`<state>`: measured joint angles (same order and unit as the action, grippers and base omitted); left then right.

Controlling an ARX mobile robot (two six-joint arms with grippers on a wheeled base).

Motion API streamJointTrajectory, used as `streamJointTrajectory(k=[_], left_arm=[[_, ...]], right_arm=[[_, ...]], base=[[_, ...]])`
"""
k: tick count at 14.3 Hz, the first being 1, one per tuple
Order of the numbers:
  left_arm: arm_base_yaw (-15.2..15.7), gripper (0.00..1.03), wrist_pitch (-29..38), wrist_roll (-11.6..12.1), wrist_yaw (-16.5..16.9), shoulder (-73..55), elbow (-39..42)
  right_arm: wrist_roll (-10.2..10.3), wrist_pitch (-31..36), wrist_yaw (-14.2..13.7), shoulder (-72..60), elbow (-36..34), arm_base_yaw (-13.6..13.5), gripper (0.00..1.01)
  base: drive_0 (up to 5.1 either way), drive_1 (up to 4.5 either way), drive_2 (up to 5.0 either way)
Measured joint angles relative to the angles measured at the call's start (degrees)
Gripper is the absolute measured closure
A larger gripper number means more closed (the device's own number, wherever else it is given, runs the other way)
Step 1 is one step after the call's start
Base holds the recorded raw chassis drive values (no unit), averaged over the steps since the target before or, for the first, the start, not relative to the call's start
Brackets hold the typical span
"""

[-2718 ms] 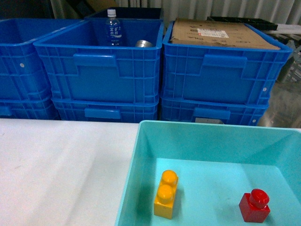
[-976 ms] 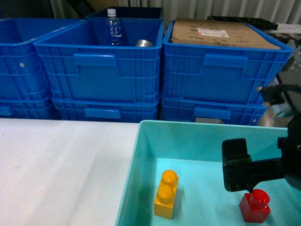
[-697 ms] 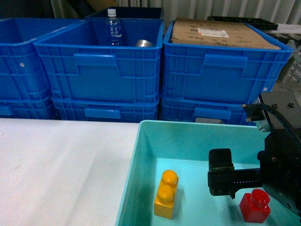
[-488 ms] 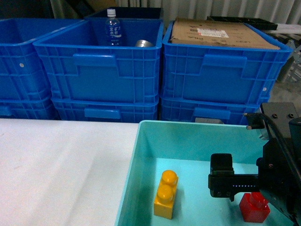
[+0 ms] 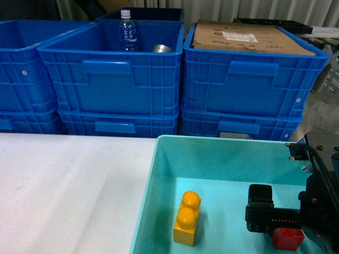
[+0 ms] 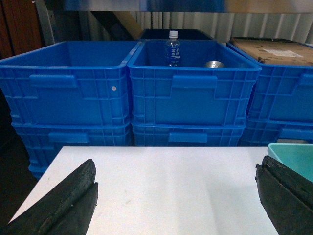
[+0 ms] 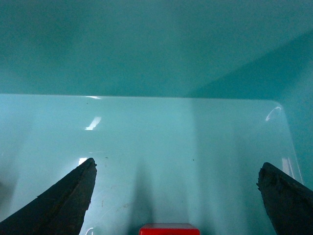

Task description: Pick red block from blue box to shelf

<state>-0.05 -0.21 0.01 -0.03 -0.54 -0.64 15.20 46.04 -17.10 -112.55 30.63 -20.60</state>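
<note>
The red block [image 5: 288, 238] lies at the right of the blue box's floor [image 5: 222, 156], a pale turquoise bin. My right gripper [image 5: 286, 228] is down inside the bin, open, with one dark finger [image 5: 260, 214] left of the block; the arm hides the block's stud. In the right wrist view the block's top edge [image 7: 169, 229] shows low between the wide-open fingers of the right gripper [image 7: 177, 165]. My left gripper [image 6: 176, 164] hovers open over the white table, holding nothing. A steel rail of the shelf [image 6: 146, 5] crosses the top of the left wrist view.
An orange-yellow two-stud brick [image 5: 186, 218] lies left in the bin. Stacked dark blue crates [image 5: 111, 79] stand behind the white table [image 5: 69, 190]; one holds a water bottle [image 5: 127, 32], and another is covered by cardboard [image 5: 249, 37].
My right arm came in from the right and lowered into the bin. Its open fingers now sit around the red block and cover its stud.
</note>
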Motion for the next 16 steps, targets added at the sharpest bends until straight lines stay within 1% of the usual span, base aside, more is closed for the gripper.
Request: streamJointTrajectory(k=[2, 4, 7, 8, 9, 10, 13, 15, 16], left_arm=[[0.0, 0.05, 0.0, 0.0, 0.0, 0.0, 0.0], [0.0, 0.05, 0.0, 0.0, 0.0, 0.0, 0.0], [0.0, 0.05, 0.0, 0.0, 0.0, 0.0, 0.0], [0.0, 0.05, 0.0, 0.0, 0.0, 0.0, 0.0], [0.0, 0.05, 0.0, 0.0, 0.0, 0.0, 0.0], [0.0, 0.05, 0.0, 0.0, 0.0, 0.0, 0.0], [0.0, 0.05, 0.0, 0.0, 0.0, 0.0, 0.0], [0.0, 0.05, 0.0, 0.0, 0.0, 0.0, 0.0], [0.0, 0.05, 0.0, 0.0, 0.0, 0.0, 0.0]], right_arm=[[0.6, 0.0, 0.4, -1.5, 0.1, 0.0, 0.03], [1.3, -1.2, 0.2, -3.0, 0.9, -0.5, 0.03], [2.5, -3.4, -1.2, -4.0, 3.5, -2.1, 0.03], [4.4, -6.1, -1.6, -5.0, 5.3, -2.8, 0.14], [4.8, -6.3, -1.7, -5.2, 5.6, -3.1, 0.22], [5.5, -7.1, -2.2, -5.2, 5.7, -3.1, 0.33], [6.8, -8.5, -3.1, -5.1, 5.7, -3.5, 0.60], [7.3, -8.9, -3.6, -5.0, 5.7, -3.8, 0.74], [7.3, -8.8, -3.6, -5.0, 5.7, -3.8, 0.74]], base=[[0.0, 0.00, 0.0], [0.0, 0.00, 0.0], [0.0, 0.00, 0.0], [0.0, 0.00, 0.0], [0.0, 0.00, 0.0], [0.0, 0.00, 0.0], [0.0, 0.00, 0.0], [0.0, 0.00, 0.0], [0.0, 0.00, 0.0]])
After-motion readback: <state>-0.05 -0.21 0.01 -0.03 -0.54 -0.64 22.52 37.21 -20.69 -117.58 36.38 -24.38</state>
